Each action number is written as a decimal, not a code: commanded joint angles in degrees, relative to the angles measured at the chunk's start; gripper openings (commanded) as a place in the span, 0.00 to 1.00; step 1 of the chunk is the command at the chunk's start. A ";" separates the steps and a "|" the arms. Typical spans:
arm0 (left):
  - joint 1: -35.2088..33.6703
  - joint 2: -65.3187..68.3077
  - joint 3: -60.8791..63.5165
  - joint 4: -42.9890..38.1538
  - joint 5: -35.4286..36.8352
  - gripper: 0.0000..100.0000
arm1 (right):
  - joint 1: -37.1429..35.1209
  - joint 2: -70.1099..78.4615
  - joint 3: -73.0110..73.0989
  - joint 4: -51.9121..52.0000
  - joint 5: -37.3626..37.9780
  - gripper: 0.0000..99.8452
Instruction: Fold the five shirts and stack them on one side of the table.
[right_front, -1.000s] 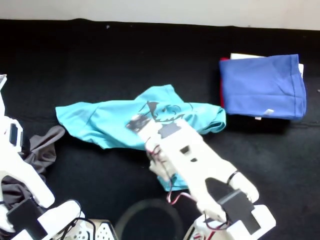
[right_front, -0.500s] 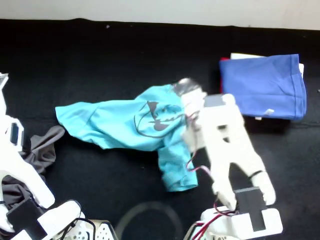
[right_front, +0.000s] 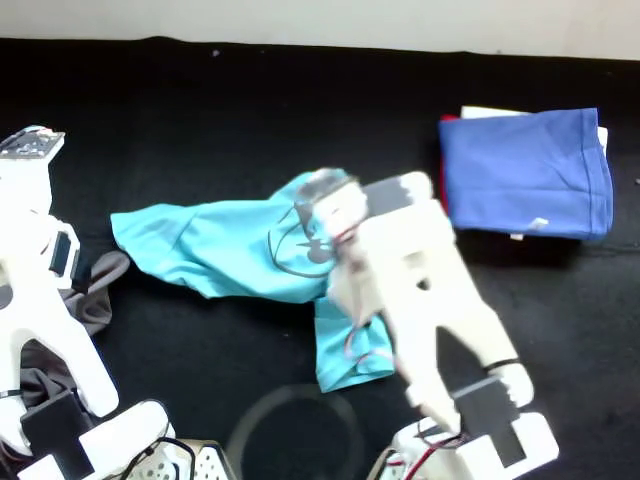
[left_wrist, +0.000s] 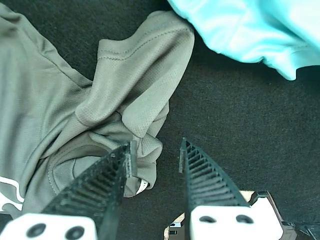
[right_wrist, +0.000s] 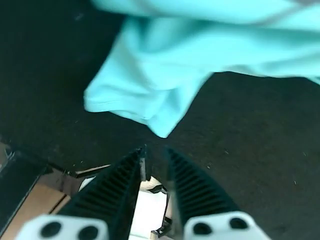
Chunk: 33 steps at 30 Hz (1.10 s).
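Centrally on bench (right_front: 150, 100), crumpled teal shirt (right_front: 220, 245); grey shirt (left_wrist: 60, 100) heaped under left jaws, open. Folded stack (right_front: 525, 170) at far corner. Right jaws narrowly parted, empty, over teal shirt's loose end. Fabric light, limp, likely slumps: pinch hem or shoulder seam.

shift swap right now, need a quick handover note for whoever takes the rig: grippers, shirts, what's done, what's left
Left gripper: fingers open, empty, over the edge of the crumpled grey shirt at the left of the table.
Right gripper: fingers slightly apart, empty, near a loose end of the teal shirt, which lies unfolded mid-table.
Done: folded blue shirt tops the stack at far right; red and white edges show beneath.
Left: fold teal and grey, add both to the stack.
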 joint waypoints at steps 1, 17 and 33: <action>0.48 -1.36 -1.63 0.00 0.53 0.15 | -10.59 -2.59 5.23 -2.07 0.00 0.23; 0.40 -1.45 3.30 0.18 0.53 0.15 | -18.07 -2.07 23.08 -17.63 -3.08 0.23; 1.10 -1.98 2.68 0.44 4.40 0.15 | 8.92 -1.98 28.18 -31.25 12.92 0.14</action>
